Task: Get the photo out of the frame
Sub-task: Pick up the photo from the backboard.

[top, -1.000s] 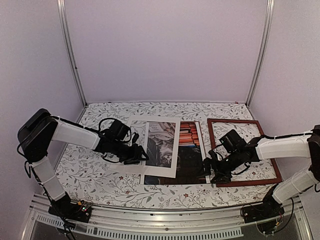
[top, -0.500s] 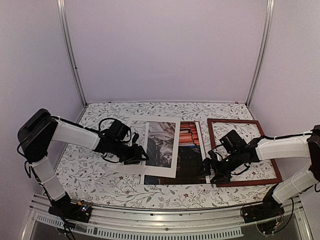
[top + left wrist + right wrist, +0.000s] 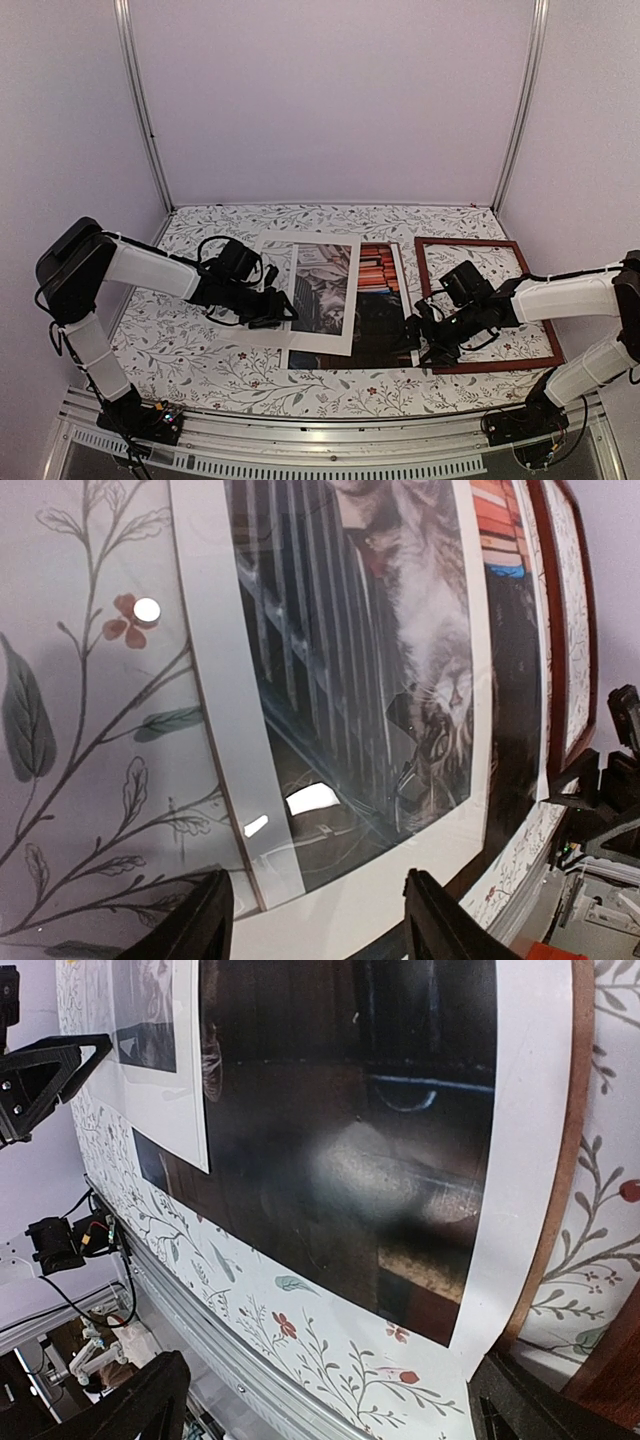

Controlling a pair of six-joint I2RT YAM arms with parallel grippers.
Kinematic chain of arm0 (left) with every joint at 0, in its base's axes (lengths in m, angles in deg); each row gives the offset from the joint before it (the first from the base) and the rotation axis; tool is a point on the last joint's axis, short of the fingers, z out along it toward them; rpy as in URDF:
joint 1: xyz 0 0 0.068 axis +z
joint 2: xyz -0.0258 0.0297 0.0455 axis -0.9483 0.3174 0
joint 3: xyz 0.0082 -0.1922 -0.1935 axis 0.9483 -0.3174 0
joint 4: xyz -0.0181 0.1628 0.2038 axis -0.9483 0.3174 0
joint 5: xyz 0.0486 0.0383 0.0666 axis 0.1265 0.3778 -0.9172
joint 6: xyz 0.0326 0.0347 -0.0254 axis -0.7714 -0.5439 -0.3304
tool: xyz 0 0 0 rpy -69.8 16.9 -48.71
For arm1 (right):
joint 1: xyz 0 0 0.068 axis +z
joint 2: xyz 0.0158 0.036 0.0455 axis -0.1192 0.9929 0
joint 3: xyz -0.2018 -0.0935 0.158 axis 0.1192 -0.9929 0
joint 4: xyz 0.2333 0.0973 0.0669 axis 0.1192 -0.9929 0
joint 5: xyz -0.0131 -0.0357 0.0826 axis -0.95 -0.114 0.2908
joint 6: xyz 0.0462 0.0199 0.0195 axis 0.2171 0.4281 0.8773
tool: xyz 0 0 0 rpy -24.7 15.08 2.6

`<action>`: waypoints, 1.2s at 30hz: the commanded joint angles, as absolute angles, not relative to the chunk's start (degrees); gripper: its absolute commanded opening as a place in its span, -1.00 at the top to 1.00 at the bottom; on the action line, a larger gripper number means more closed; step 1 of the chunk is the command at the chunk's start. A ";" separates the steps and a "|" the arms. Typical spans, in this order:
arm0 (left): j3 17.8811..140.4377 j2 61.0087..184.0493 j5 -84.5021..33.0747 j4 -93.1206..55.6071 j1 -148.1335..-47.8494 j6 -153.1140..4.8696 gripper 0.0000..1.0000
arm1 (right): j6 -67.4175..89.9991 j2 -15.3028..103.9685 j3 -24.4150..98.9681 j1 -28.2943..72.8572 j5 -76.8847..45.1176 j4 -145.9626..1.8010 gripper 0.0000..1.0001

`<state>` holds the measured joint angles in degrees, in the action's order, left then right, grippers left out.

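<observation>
Little has shifted in the past second: the right gripper (image 3: 418, 345) seems to have edged a touch toward 9 o'clock, its jaws spread wide and empty over the 5 o'clock corner of the photo (image 3: 375, 312). The left gripper (image 3: 288, 316) has not moved, its fingers partly apart and clasping nothing above the white mat (image 3: 318, 344) (which overlaps the photo's 9 o'clock half). The frame (image 3: 466, 241) lies bare at 3 o'clock, so the photo looks already freed, with only the mat covering it

The photo (image 3: 380, 305) lies partly hidden under a white-bordered sheet (image 3: 315, 285).
</observation>
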<state>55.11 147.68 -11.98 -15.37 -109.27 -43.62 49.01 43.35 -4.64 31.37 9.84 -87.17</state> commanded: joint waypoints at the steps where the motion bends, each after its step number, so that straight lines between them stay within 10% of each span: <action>1: 53.87 150.05 -12.46 -13.22 -109.81 -43.46 -0.21 | 51.58 43.35 -6.29 31.70 12.77 -82.21 -0.98; 18: 53.08 149.69 -12.47 -13.47 -109.81 -43.32 -0.21 | 59.91 40.48 -13.89 29.83 9.41 -68.83 -0.89; 36: 53.47 149.67 -13.02 -12.17 -109.81 -43.03 -0.23 | 60.99 44.05 -15.71 29.77 1.99 -58.13 0.08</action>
